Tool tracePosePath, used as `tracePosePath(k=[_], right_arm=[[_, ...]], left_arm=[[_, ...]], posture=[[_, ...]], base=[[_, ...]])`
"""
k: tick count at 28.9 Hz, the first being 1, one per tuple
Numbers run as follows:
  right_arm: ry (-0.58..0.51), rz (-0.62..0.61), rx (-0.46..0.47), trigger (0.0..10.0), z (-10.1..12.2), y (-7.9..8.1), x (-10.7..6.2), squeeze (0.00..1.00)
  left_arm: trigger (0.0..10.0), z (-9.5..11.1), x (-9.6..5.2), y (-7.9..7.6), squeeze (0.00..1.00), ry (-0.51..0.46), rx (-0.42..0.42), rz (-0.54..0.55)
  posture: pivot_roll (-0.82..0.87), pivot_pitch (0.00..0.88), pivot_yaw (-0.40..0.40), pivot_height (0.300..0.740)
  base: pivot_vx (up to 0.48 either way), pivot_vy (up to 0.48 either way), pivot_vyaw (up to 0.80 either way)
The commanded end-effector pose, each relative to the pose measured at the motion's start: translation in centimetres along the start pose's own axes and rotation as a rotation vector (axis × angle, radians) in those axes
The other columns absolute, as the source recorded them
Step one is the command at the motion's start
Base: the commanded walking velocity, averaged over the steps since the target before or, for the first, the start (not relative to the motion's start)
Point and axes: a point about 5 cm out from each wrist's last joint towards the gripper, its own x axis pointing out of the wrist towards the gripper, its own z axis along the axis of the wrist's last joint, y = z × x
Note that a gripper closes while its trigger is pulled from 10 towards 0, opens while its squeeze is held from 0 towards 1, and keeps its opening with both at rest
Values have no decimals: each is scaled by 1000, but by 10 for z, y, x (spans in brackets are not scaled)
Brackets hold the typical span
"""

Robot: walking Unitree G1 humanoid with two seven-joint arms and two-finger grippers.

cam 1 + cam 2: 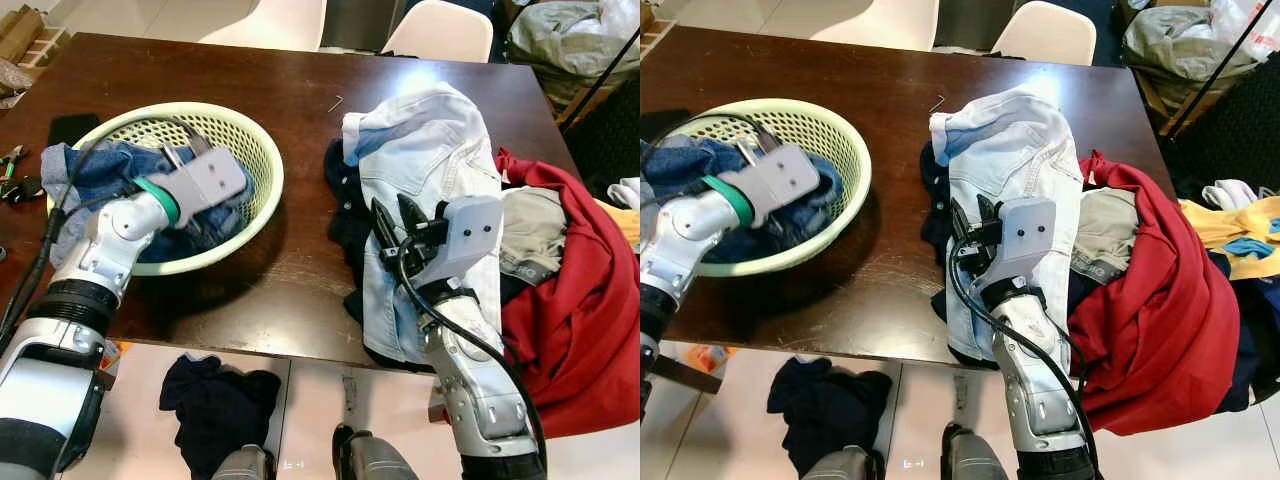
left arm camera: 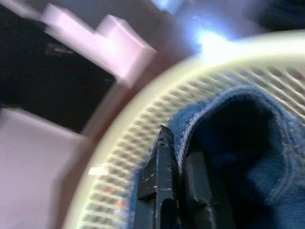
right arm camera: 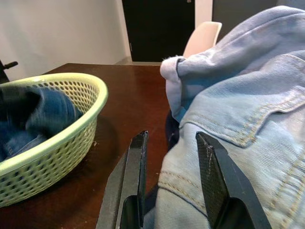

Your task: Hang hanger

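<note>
Since no hanger body can be made out, only a thin wire hook (image 1: 334,102) on the table well beyond the right gripper (image 1: 397,222), a wrong grasp is risked.
The right gripper's fingers are held apart beside the pale, stiff-seamed denim jacket (image 1: 425,150), which could be snagged and dragged off the dark glossy table (image 1: 290,80). The left gripper (image 2: 181,167) is seen with fingers nearly together against soft blue jeans (image 2: 238,138) inside the perforated green plastic basket (image 1: 262,150); cloth is pinched between the fingers, and the light basket could be tipped.
</note>
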Motion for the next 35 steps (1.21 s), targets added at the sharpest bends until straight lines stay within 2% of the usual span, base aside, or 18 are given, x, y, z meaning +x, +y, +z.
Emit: tracePosePath(k=[1,3,4,5,6,8,10,12,13,14,15,16,18,20,23,28,29,35], right_arm=[[12,-6,14,10000,-4,0,1,0],[6,-4,13,10000,-3,0,3,0],[-2,3,14,10000,-2,2,6,0],[-2,3,14,10000,-2,2,6,0],[-9,13,14,10000,-1,4,9,0],[-9,13,14,10000,-1,4,9,0],[-21,32,15,10000,0,7,15,0],[-21,32,15,10000,0,7,15,0],[-25,39,16,10000,1,8,17,0],[-25,39,16,10000,1,8,17,0],[-28,43,16,10000,1,9,19,0],[-28,43,16,10000,1,9,19,0],[-31,45,17,10000,1,9,21,0],[-31,45,17,10000,1,9,21,0],[-35,40,19,10000,0,9,24,0],[-40,37,22,10000,0,9,25,0],[-44,36,23,10000,-1,9,26,0],[-53,8,22,10000,0,5,27,0]], left_arm=[[10000,22,2,20,0,-89,-10,174],[10000,34,0,30,0,-128,-23,272],[10000,50,-3,41,0,-185,-6,356],[10000,50,-3,41,0,-185,-6,356],[10000,69,-6,52,0,-256,22,428],[10000,69,-6,52,0,-256,22,428],[10000,111,-13,79,0,-421,129,582],[10000,111,-13,79,0,-421,129,582],[10000,132,-17,91,0,-509,178,655],[10000,132,-17,91,0,-509,178,655],[10000,156,-20,99,0,-613,215,711],[10000,156,-20,99,0,-613,215,711],[10000,198,-24,108,0,-818,236,740],[10000,198,-24,108,0,-818,236,740],[10000,234,-32,113,0,-1014,228,714],[10000,250,-36,112,0,-1086,245,702],[10000,260,-33,111,0,-1094,189,687],[10000,260,-23,110,0,-1028,131,688]], posture=[[20,92,39,733],[24,88,37,733],[30,84,35,733],[30,84,35,733],[35,78,32,733],[35,78,32,733],[44,64,26,733],[44,64,26,733],[46,60,22,733],[46,60,22,733],[49,56,20,733],[49,56,20,733],[51,48,19,733],[51,48,19,733],[55,44,22,733],[55,43,22,733],[54,39,25,733],[49,39,27,733]], base=[[0,0,0],[0,0,0],[0,0,0],[0,0,0],[0,0,0],[0,0,0],[0,0,0],[0,0,0],[0,0,0],[0,0,0],[0,0,0],[0,0,0],[0,0,0],[0,0,0],[0,0,0],[0,0,0],[0,0,0],[0,0,0]])
